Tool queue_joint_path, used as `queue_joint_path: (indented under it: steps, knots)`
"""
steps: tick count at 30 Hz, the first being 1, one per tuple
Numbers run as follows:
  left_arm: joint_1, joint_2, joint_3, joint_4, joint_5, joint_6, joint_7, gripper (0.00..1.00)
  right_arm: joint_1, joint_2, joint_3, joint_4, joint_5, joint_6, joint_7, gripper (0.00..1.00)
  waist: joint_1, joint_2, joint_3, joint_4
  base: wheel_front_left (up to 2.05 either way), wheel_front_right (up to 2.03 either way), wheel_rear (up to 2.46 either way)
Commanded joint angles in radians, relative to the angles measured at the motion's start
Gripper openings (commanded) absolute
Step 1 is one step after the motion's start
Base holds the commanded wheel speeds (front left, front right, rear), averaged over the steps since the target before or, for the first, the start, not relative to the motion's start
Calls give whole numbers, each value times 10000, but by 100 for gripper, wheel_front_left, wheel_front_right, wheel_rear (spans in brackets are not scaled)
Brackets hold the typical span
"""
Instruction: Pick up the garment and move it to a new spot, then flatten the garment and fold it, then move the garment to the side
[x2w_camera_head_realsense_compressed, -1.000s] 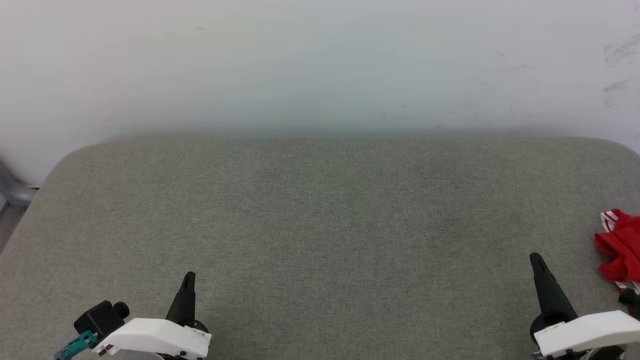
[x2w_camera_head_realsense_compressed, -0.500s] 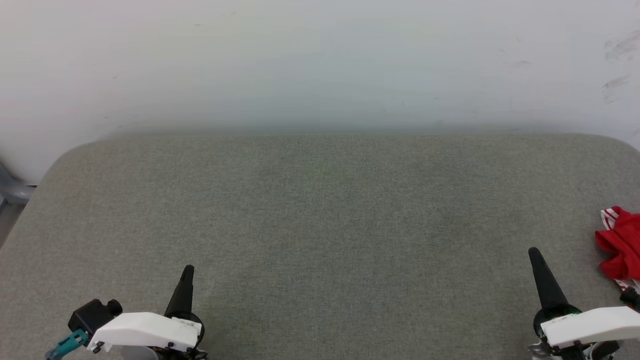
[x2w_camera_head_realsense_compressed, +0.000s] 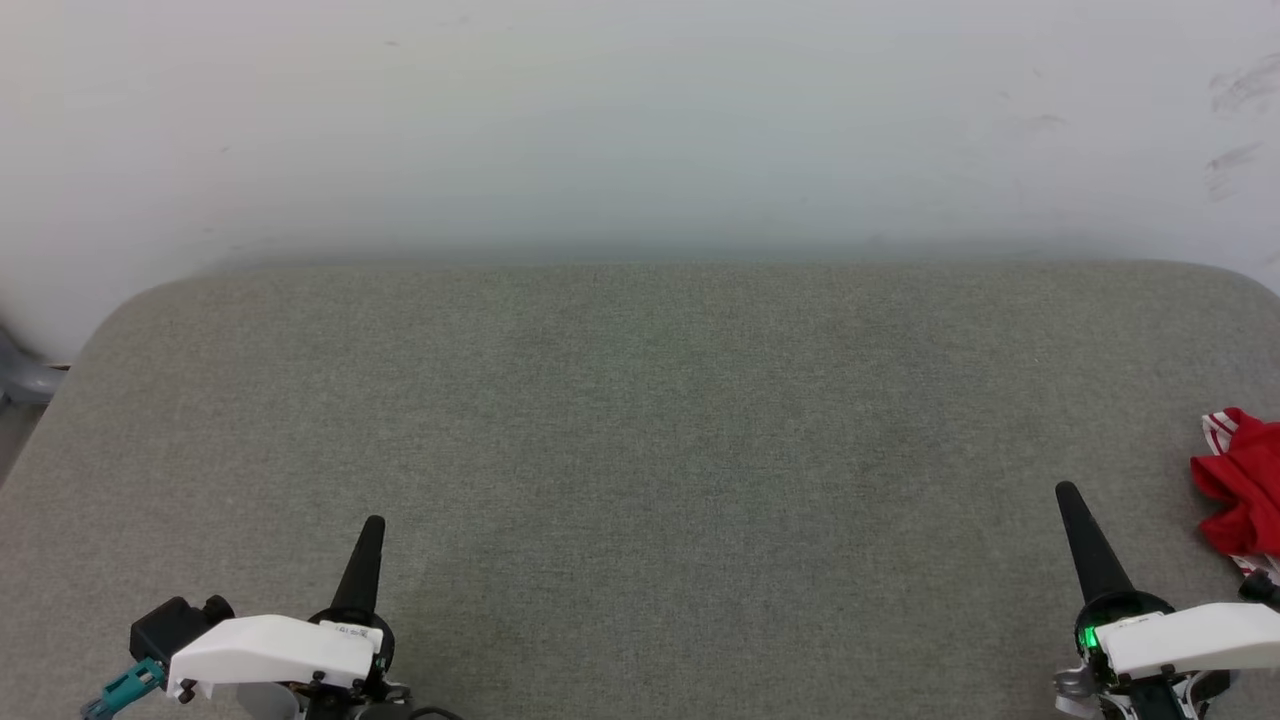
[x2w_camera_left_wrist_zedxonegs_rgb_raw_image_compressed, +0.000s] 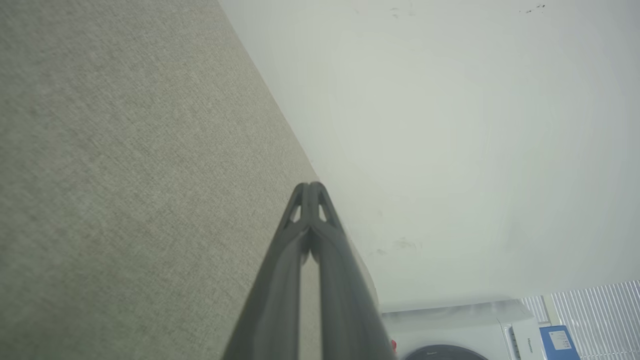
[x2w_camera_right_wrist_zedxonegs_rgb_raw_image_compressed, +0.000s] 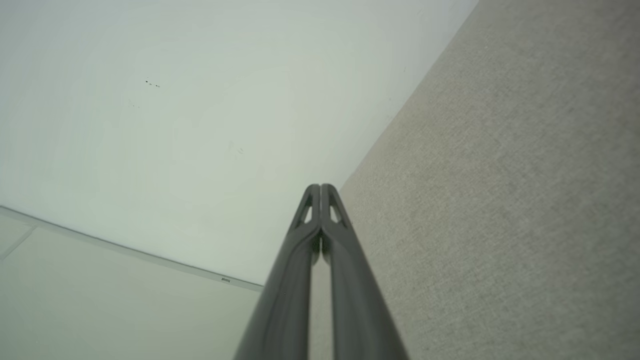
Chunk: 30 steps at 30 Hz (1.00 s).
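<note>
left claw (x2w_camera_head_realsense_compressed: 370, 525) nudged forward, clenched | right claw (x2w_camera_head_realsense_compressed: 1068, 492) likewise, clenched | garment (x2w_camera_head_realsense_compressed: 1245, 485) near it

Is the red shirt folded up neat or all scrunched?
Scrunched: the garment lies in a lumpy red heap with striped trim poking out, on the grey surface. The picture's edge cuts part off.

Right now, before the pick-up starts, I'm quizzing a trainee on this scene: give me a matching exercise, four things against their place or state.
Things:
1. garment
2. left claw
3. right claw
4. wall

Descriptions:
A. shut, lower left of the head view
B. pale, behind the table
C. red, crumpled at the table's right edge
D. shut, lower right, near the garment but not touching it

Pairs: 1-C, 2-A, 3-D, 4-B
</note>
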Motion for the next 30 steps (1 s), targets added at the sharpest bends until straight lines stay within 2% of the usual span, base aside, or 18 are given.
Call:
queue_joint_path:
  steps: [1,30]
  knots:
    - [-251,2,101,-46,-229,-77,61,0,-241,-2,5,-14,268,-1,36,0,0,0,8,-2,0,0,0]
    - [-489,-221,636,64,-2371,-419,702,0,-667,3,13,544,2761,-2,230,0,0,0,186,-52,0,0,0]
